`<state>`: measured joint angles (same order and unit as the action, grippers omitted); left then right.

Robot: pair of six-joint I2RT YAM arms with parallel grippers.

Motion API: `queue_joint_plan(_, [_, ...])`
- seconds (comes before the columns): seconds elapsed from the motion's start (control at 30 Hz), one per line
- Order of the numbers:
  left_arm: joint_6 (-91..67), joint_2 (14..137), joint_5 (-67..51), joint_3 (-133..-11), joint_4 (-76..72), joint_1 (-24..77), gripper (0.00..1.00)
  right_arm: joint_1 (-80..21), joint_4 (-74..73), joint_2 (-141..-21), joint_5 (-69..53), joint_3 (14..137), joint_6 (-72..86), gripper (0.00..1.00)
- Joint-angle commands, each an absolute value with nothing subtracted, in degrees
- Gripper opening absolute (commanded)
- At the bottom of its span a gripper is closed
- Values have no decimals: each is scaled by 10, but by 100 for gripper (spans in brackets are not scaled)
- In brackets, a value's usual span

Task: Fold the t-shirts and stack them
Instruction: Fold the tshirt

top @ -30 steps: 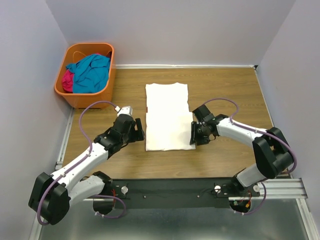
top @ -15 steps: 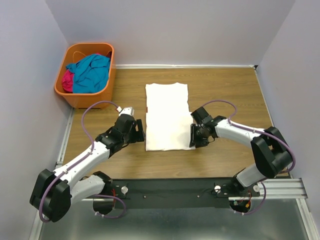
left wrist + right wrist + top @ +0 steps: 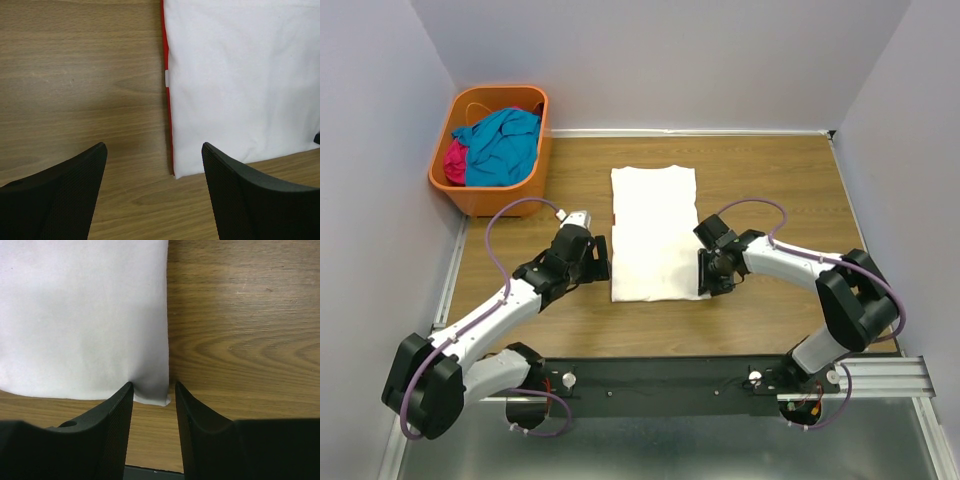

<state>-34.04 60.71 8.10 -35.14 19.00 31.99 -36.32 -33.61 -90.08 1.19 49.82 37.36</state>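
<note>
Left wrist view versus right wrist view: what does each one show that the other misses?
Left wrist only: a red edge running down the side of the white shirt, and the left end effector spread wide either side of that near corner. Right wrist only: the right end effector, its fingers closer together, straddling the shirt's other near corner. Both: the shirt lying flat on the wooden table.

There are 3 t-shirts: 1 white shirt [image 3: 655, 232], 1 teal shirt [image 3: 505, 145] and 1 magenta shirt [image 3: 454, 160]. There is 1 orange basket [image 3: 488, 200] and 1 wooden table [image 3: 770, 170]. There are 2 grippers, the left gripper [image 3: 604, 260] and the right gripper [image 3: 703, 274].
</note>
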Motion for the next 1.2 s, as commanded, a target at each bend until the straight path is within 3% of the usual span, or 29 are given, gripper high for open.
queue_joint_plan(0.0, [-324, 613, 73, -367, 199, 321, 84, -380, -381, -936, 52, 491, 382, 45])
queue_joint_plan(0.2, [-322, 623, 69, -370, 207, 323, 84, -402, -393, -974, 74, 483, 391, 31])
queue_joint_plan(0.43, [-333, 628, 59, -369, 221, 333, 84, -423, -388, -998, 95, 475, 394, 1])
queue_joint_plan(0.63, [-350, 668, 50, -374, 246, 359, 83, -432, -378, -994, 98, 478, 385, 0])
queue_joint_plan(0.83, [-380, 726, 67, -404, 279, 407, 72, -438, -367, -991, 91, 476, 380, 0])
queue_joint_plan(1.17, [-404, 812, 126, -456, 318, 460, 66, -441, -353, -982, 85, 465, 369, 1])
